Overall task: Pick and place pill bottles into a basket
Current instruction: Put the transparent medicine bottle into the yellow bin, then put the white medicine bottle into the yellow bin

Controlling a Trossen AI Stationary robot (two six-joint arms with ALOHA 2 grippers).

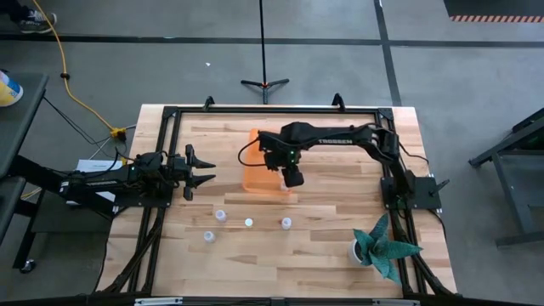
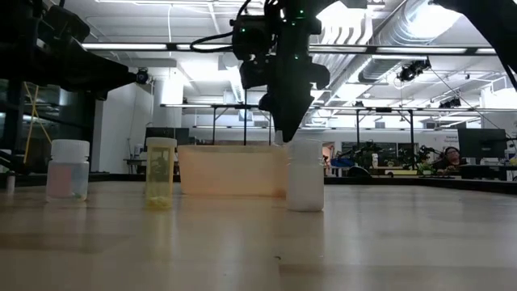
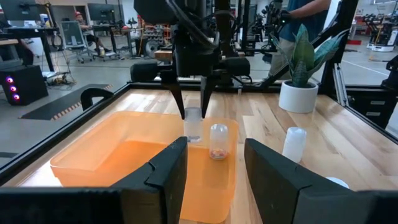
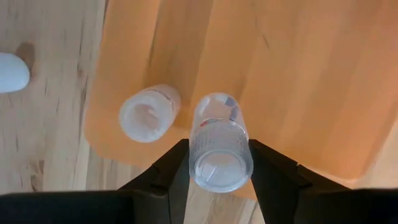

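Note:
The orange basket (image 1: 259,170) stands at the table's middle. My right gripper (image 1: 293,176) hangs over the basket's near right corner, shut on a translucent pill bottle (image 3: 193,126). A second bottle (image 3: 218,142) stands upright on the basket's floor beside it, and also shows in the right wrist view (image 4: 149,114). Several more bottles stand on the table nearer the front edge (image 1: 220,215) (image 1: 248,223) (image 1: 286,223). My left gripper (image 1: 204,172) is open and empty, level, left of the basket, pointing at it. My right gripper pinches the bottle's upper end (image 3: 193,113) between its two fingers (image 4: 273,171), one on each side. The fingers come from above, pointing down. The bottle hangs upright below them, over the basket's floor; whether its bottom touches the floor I cannot tell.
A white pot with a teal plant (image 1: 382,246) stands at the table's near right corner. A black frame (image 1: 170,115) runs round the table's edges. Bare wood lies between the basket and the front bottles. People and benches show in the room behind.

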